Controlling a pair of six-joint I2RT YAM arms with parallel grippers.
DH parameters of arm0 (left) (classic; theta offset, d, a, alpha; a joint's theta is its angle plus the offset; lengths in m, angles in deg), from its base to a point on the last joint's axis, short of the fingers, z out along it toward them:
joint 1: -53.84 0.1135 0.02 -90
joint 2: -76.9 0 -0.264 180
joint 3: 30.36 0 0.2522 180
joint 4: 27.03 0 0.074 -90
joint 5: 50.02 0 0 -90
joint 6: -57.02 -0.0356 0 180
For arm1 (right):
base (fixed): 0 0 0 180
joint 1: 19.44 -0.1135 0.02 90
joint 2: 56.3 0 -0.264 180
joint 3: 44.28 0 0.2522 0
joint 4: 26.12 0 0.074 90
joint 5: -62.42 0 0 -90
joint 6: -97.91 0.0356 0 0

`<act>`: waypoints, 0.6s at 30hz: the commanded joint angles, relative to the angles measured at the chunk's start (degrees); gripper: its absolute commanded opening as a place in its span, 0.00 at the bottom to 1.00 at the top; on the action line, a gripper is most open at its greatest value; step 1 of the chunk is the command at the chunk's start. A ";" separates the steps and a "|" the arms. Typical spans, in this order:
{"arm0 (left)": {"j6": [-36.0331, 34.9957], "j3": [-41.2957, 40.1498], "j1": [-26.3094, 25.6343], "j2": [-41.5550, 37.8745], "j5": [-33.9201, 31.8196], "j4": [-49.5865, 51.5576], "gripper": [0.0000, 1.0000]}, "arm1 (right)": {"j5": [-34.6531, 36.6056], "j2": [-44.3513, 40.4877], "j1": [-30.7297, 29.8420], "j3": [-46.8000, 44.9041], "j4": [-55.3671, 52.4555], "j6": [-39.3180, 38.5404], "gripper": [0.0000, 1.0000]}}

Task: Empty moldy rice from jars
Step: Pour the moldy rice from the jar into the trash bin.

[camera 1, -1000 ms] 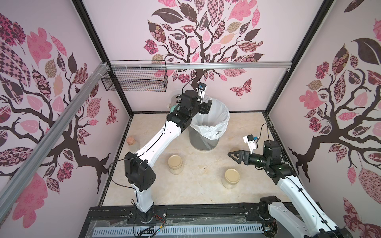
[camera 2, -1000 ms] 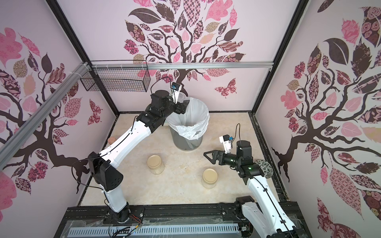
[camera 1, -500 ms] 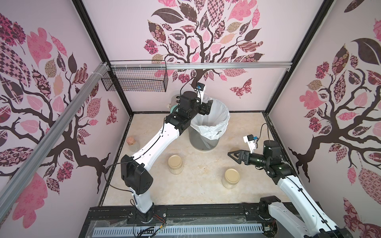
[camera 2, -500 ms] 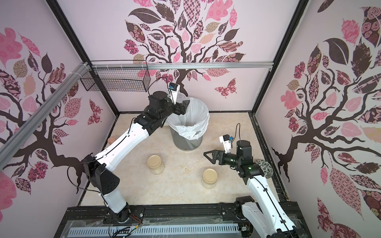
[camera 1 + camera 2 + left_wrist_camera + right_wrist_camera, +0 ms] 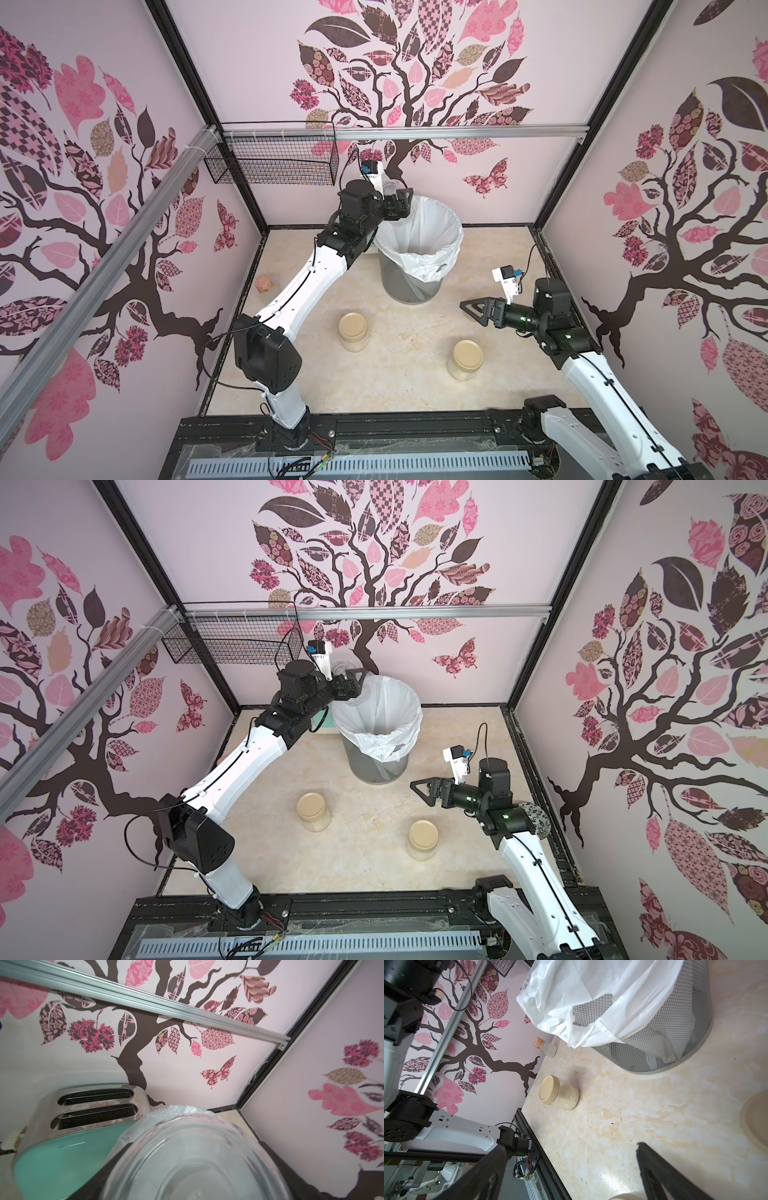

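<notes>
The left gripper [image 5: 356, 684] pinches a clear glass jar [image 5: 187, 1157] above the far-left rim of the white-lined mesh bin [image 5: 409, 286], with a teal toaster [image 5: 62, 1157] just beyond. Nearer stand two beige-lidded glass jars [image 5: 353, 331] holding cream rice [image 5: 569, 1097]. The right gripper [image 5: 569, 1146], jaws spread, hovers to their right.

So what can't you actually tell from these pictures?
- Bin: top views, folds of the bag hide its bottom and contents.
- Held jar: left wrist view, cut off by the picture's edge; top views, mostly behind the left arm.
- Toaster: top views, nearly all behind the left arm.
</notes>
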 commanded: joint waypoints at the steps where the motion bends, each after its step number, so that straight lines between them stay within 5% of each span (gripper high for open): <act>1: 16.34 -1.65 3.43 -4.42 6.18 -12.24 0.61 | -1.75 -0.43 0.32 3.06 0.64 -0.17 0.99; 10: 37.25 -8.31 4.49 -5.50 10.37 -25.17 0.61 | -4.93 1.85 0.28 11.91 12.14 5.64 0.95; 18: 53.99 -11.02 4.54 -4.24 12.65 -34.92 0.60 | -5.41 8.78 0.28 21.79 26.11 12.45 0.79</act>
